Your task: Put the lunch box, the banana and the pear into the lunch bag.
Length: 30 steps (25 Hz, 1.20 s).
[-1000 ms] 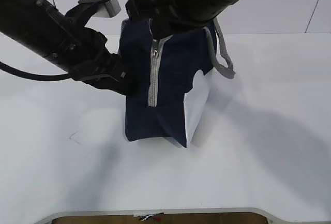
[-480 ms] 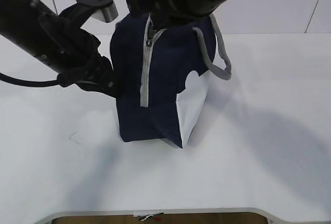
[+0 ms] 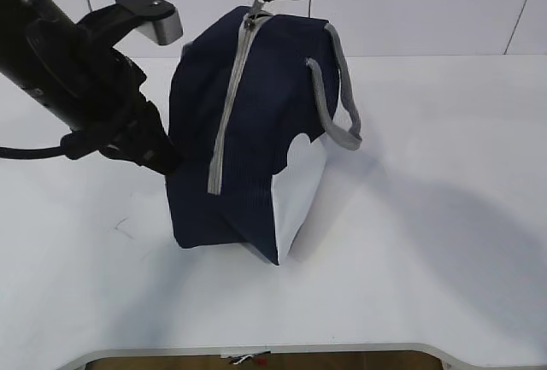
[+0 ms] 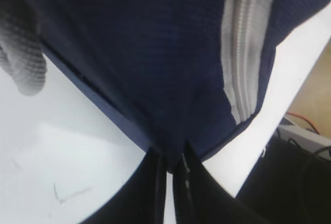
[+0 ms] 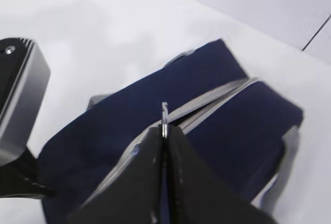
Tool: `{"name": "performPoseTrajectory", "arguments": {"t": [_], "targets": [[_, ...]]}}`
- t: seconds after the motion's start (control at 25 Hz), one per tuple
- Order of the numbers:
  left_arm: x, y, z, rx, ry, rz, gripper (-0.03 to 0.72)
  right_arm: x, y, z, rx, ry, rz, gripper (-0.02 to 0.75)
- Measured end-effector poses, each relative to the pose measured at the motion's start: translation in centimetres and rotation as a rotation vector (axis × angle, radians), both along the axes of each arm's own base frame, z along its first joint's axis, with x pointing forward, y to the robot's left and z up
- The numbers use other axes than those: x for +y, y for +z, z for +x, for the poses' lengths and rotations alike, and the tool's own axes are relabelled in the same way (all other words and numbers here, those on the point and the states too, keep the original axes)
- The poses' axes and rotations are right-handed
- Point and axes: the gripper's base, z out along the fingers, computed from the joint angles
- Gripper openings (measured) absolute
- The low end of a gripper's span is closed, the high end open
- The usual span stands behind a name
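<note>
A white table [image 3: 427, 242] is seen from the front at a slant. At the left, the black left arm [image 3: 60, 71] reaches in toward a navy lunch bag [image 3: 256, 131] standing near the table's middle. The left gripper [image 4: 170, 169] is pressed together on a fold of the bag's navy fabric about midway up its left side; in the left wrist view the two dark fingers [image 4: 194, 188] are seen closed tight with cloth pinched between them. A grey webbing handle [image 4: 20, 63] hangs blurred at the left of that view.

The lunch bag is tilted, its top leaning to the right, with only its lower edge on the table. A grey zipper strip [image 3: 226, 105] runs down its front face, and a white side panel [image 3: 299, 190] faces forward and right. A second grey handle [image 3: 338, 101] loops down over the right side.

Above the bag, the right gripper [image 5: 164, 133] is held shut on the metal ring pull [image 5: 164, 111] at the top of the zipper, thin metal showing just above the fingertips. The zipper is seen slightly parted near the pull. The bag's inside is hidden.
</note>
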Motion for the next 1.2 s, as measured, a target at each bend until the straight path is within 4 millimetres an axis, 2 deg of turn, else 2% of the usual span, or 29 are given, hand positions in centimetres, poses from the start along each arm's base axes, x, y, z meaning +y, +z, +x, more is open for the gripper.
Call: {"name": "performPoseTrajectory", "arguments": {"t": [0.2,0.44,0.6,1.04,1.2], "targets": [[0.3,0.7,-0.5,0.002,-0.014,0.007,-0.004,-1.1,0.2,0.7,-0.021,-0.041,-0.031,0.012],[0.9,2.3,-1.6,-0.025,-0.033,0.012,-0.004,-3.8,-0.7,3.5,-0.014,-0.140,-0.037,0.013],[1.2,3.0,-2.2,-0.032,-0.043,0.018,-0.005,-5.2,-2.2,5.6,0.002,-0.192,-0.047,0.013],[1.4,2.9,-2.4,-0.017,-0.057,0.043,-0.005,-7.5,-7.8,11.3,0.061,-0.279,-0.052,0.013],[1.4,2.9,-2.4,-0.019,-0.056,0.043,-0.005,-7.4,-8.0,11.8,0.094,-0.299,0.014,0.013]]}}
